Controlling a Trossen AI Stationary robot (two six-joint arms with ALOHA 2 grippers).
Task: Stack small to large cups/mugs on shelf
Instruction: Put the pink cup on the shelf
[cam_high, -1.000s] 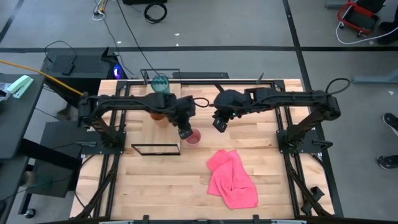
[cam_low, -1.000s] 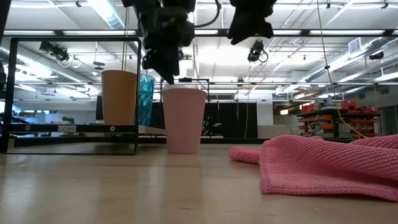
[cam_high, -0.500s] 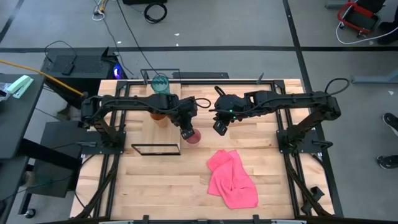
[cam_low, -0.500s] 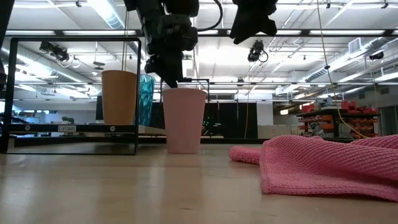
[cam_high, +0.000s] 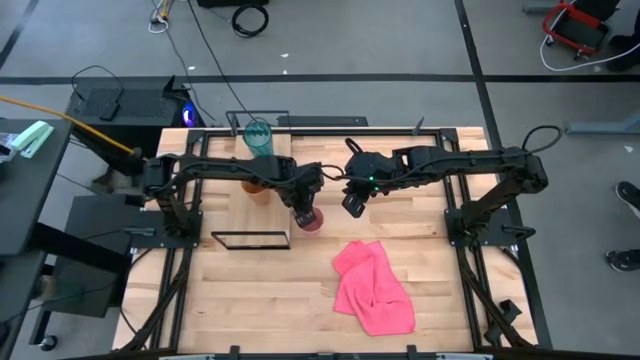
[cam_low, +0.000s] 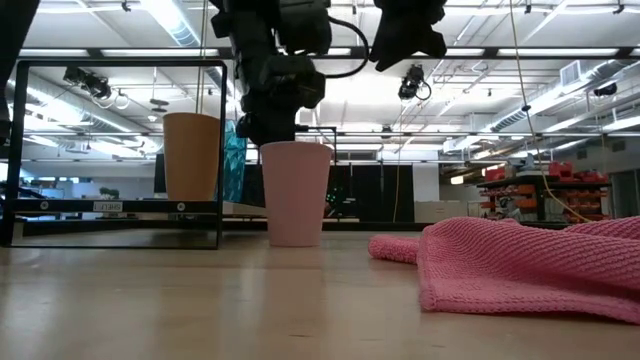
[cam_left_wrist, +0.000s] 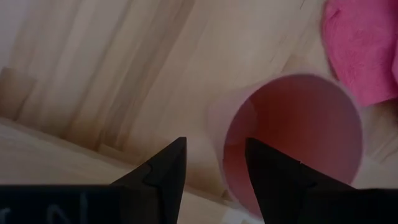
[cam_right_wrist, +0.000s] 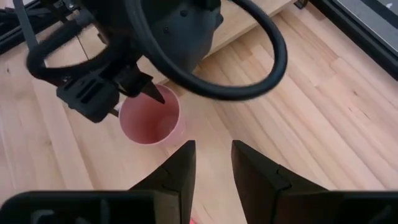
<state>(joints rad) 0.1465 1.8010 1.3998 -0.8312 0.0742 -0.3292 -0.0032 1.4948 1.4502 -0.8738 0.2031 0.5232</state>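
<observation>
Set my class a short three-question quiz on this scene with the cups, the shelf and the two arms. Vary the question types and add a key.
1. True or false: the pink cup stands on the shelf.
2. Which gripper straddles the pink cup's rim? A left B right
3. Fill in: the cloth lies on the ____.

Key: 1 false, it stands on the table beside the shelf; 2 A, open, one finger inside; 3 table.

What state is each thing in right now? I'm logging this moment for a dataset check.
Pink cup: upright on the tabletop, off the shelf.
Orange cup: upright on the shelf.
Teal cup: upright on the shelf.
Pink cloth: crumpled on the tabletop.
Left gripper: open, fingers straddling the pink cup's rim.
Right gripper: open, empty, near the pink cup.
</observation>
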